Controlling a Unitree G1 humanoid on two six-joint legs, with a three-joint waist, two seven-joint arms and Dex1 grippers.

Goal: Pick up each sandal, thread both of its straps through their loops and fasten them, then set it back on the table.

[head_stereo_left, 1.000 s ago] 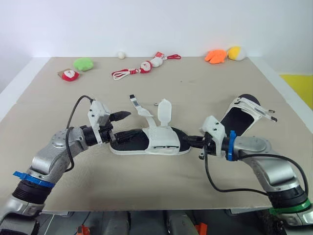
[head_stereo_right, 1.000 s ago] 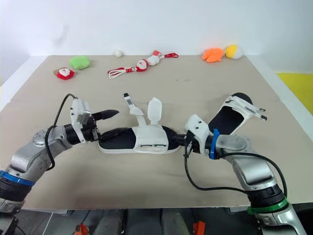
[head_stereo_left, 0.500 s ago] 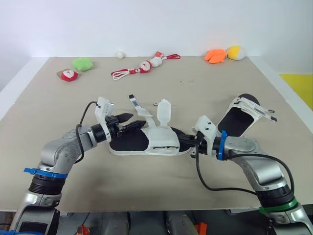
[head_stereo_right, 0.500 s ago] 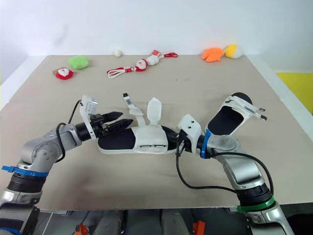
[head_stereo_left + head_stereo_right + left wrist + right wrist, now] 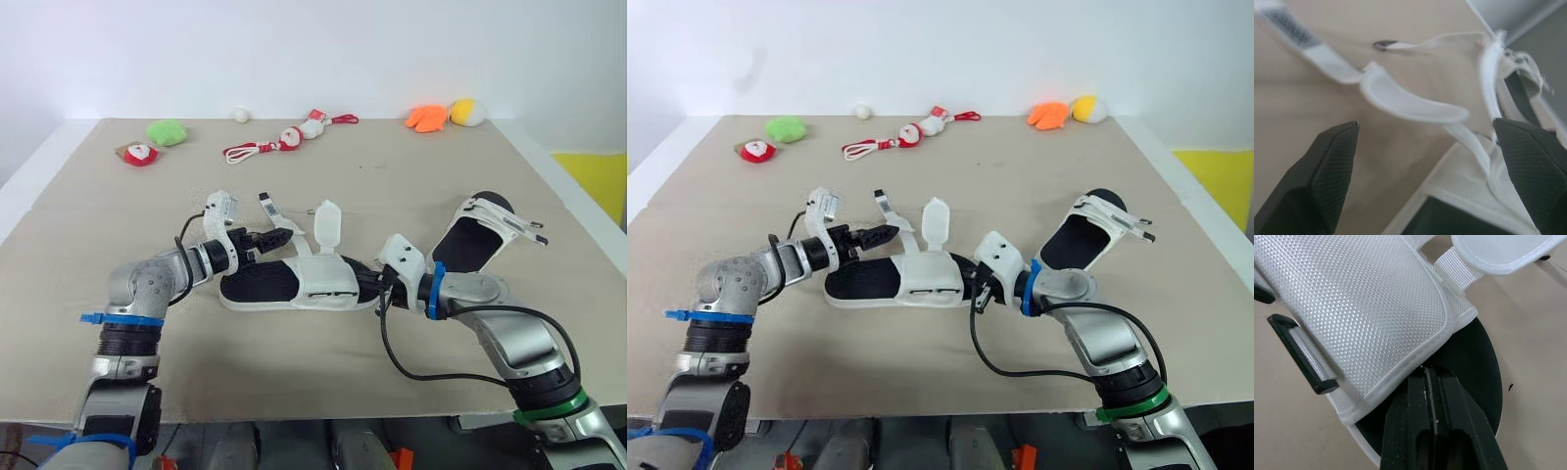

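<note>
A white-and-black sandal (image 5: 299, 284) lies flat mid-table, its heel strap (image 5: 270, 212) and wide front flap (image 5: 329, 223) standing up unfastened. My left gripper (image 5: 280, 236) hovers open at the heel end; in the left wrist view its fingers (image 5: 1327, 171) flank the curved heel strap (image 5: 1410, 100) without touching it. My right gripper (image 5: 365, 284) is shut, its tips (image 5: 1429, 382) on the black insole at the toe, against the edge of the white upper (image 5: 1366, 308). A second sandal (image 5: 478, 242) lies to the right, straps loose.
Small toys line the far edge: a green plush (image 5: 167, 131), a red-and-white figure (image 5: 139, 154), corded figures (image 5: 284, 139), a white ball (image 5: 241, 114), orange (image 5: 427, 117) and yellow (image 5: 466, 111) plushes. The table's near edge (image 5: 294, 416) runs close below the arms.
My left gripper has moved right from beside the heel to the heel strap. My right gripper has slid left onto the sandal's toe.
</note>
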